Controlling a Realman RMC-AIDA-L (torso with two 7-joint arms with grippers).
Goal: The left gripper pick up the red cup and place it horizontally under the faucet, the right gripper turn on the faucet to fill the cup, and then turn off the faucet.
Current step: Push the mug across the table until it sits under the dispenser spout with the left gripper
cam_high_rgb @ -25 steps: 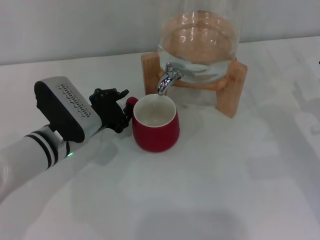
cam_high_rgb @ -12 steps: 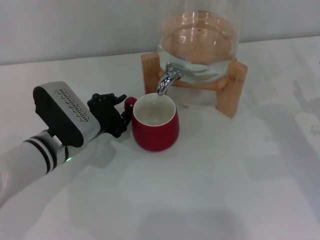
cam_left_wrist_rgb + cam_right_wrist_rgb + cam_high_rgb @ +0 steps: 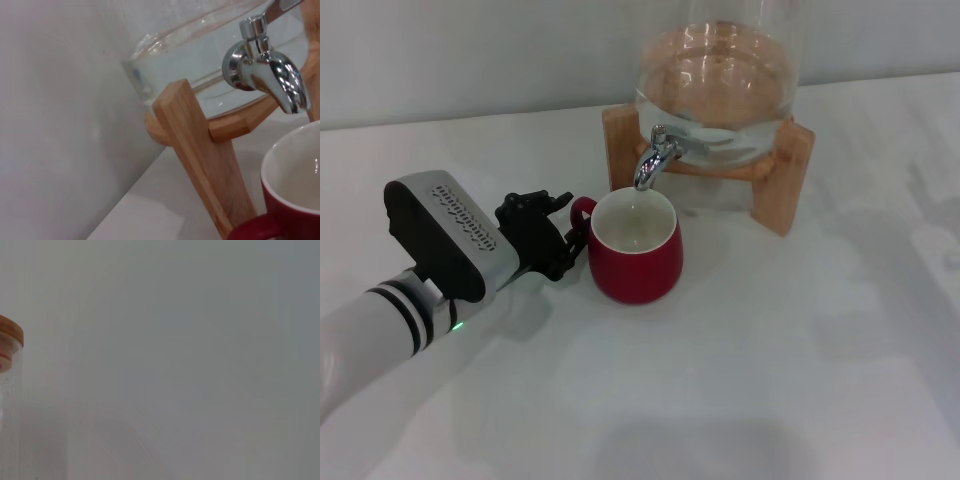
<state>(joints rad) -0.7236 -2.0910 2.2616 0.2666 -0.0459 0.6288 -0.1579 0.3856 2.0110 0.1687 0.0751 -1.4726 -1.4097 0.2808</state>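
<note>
The red cup (image 3: 632, 252) stands upright on the white table with its white inside showing, right under the spout of the chrome faucet (image 3: 655, 158). Its handle points toward my left gripper (image 3: 557, 234). That gripper is open, with one black finger on each side of the handle and a little apart from it. In the left wrist view the faucet (image 3: 265, 75) hangs just above the cup's rim (image 3: 295, 195). The right gripper is out of view in every picture.
The glass dispenser (image 3: 720, 80) holds water and sits on a wooden stand (image 3: 782, 170) behind the cup. The right wrist view shows only a pale wall and the edge of the dispenser's wooden lid (image 3: 9, 340). The white table (image 3: 770, 380) spreads in front.
The left gripper has drawn back a little to the left, away from the cup. The cup's handle now shows as a free loop between the fingers. The cup has shifted slightly right.
</note>
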